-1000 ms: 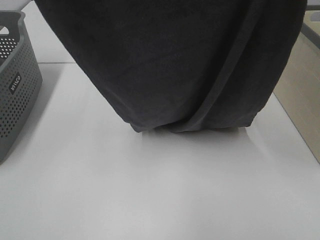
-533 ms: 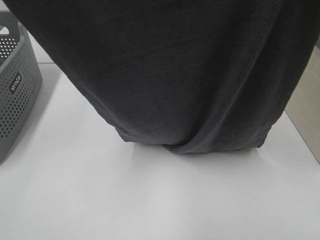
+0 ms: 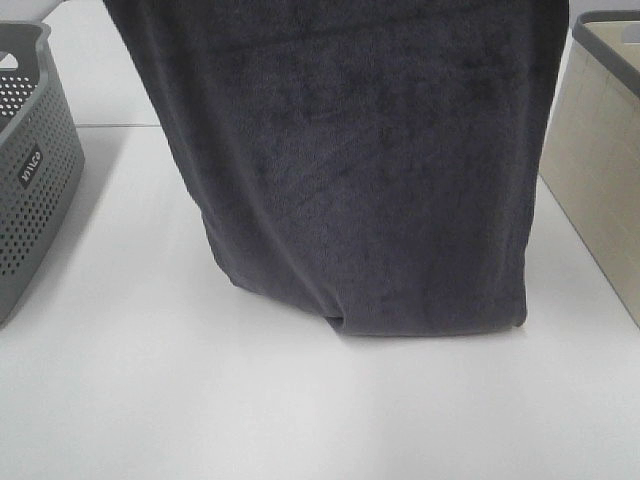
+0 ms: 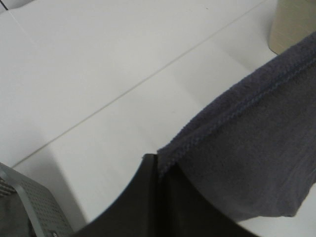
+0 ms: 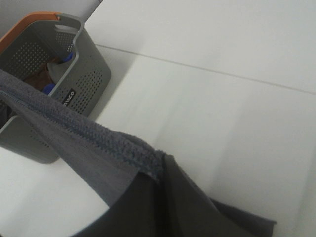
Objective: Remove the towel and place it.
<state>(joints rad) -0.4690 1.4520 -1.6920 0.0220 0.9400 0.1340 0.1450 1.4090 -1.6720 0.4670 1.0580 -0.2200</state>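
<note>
The dark charcoal towel [image 3: 370,170] hangs as a broad sheet in the middle of the exterior high view. Its lower fold hangs above the white table [image 3: 200,400], and its top runs out of the picture. Neither gripper shows in that view. In the left wrist view my left gripper [image 4: 157,162] is shut on the towel's [image 4: 247,148] stitched hem at a corner. In the right wrist view my right gripper [image 5: 162,167] is shut on the hem of the towel [image 5: 74,133] at another corner. The cloth stretches away from both pairs of black fingers.
A grey perforated basket [image 3: 30,180] stands at the table's left edge. The right wrist view shows this grey basket [image 5: 54,59] with an orange rim and items inside. A beige basket [image 3: 600,150] stands at the right edge. Bare table lies in front of the towel.
The towel has swung and now hangs straighter and narrower. Its lower fold hangs nearer the front of the table. More of the beige basket on the right has come into view.
</note>
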